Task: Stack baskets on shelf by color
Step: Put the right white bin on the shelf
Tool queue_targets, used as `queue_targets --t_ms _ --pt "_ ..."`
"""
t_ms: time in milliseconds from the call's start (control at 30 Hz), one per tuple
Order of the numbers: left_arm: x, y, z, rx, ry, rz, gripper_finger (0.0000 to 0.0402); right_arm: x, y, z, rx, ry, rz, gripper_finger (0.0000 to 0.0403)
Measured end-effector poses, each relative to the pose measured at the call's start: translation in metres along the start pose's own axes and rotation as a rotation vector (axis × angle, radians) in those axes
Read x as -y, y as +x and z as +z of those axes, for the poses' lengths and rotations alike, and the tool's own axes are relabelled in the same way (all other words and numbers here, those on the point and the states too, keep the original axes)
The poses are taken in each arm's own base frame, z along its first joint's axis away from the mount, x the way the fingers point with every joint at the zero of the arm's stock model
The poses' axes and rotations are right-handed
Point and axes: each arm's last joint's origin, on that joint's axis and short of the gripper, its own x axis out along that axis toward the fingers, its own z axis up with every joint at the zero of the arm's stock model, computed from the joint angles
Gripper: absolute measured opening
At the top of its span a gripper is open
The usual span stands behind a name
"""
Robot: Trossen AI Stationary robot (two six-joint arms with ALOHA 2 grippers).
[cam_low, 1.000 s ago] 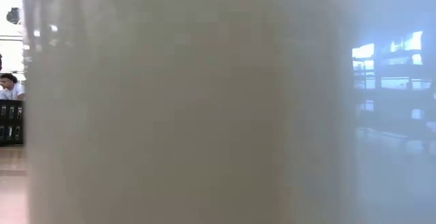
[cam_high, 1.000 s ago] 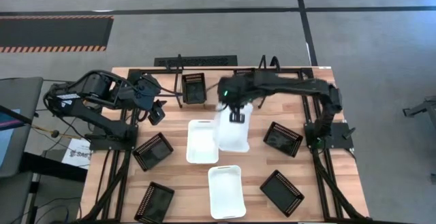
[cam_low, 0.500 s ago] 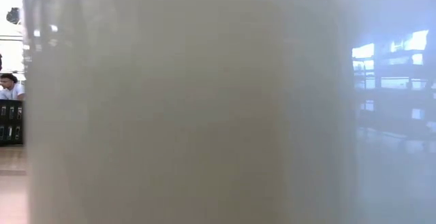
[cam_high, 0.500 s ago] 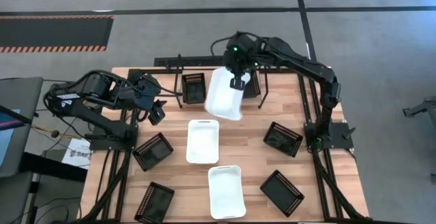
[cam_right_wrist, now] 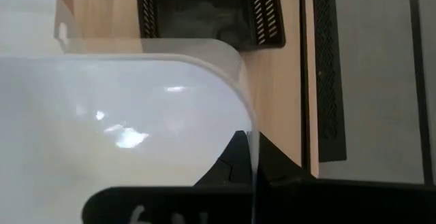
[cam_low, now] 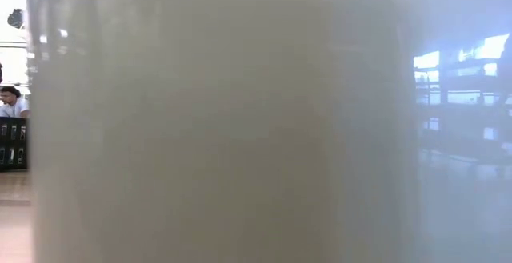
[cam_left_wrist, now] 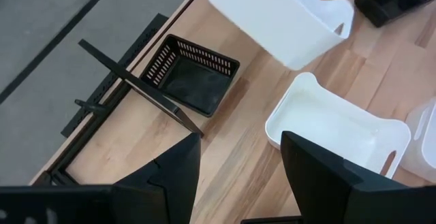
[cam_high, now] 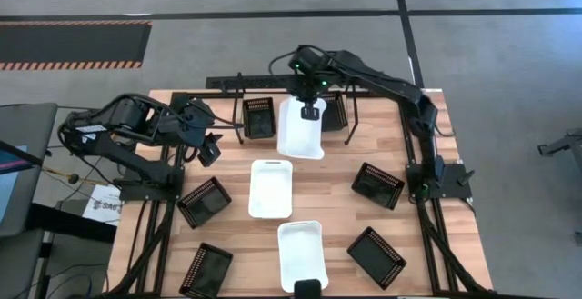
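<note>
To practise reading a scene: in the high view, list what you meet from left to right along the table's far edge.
Left gripper → black basket → white basket held by right gripper → second black basket.

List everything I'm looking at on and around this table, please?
White baskets: three; one held up at the rack, one at table centre, one at the near edge.
Black mesh baskets: six; two at the rack, two left, two right.
Wire rack: one, black, far edge.
Wooden table: one.
Person: one, far background in the low view.
Left gripper: open, waiting left.
Right gripper: shut on the raised white basket.
</note>
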Motion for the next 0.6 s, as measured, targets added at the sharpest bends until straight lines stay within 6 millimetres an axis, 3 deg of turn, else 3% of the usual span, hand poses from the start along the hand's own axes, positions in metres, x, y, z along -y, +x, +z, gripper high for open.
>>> queue_targets --t_ms 467,600 --pt "0.0 0.0 0.0 0.0 -0.001 0.0 0.0193 0.039 0.024 -0.015 0.013 0.046 -0.04 0.0" --pt "0.0 0.0 0.0 0.0 -0.001 0.0 0.0193 0.042 0.035 -0.014 0.027 0.039 -0.042 0.0"
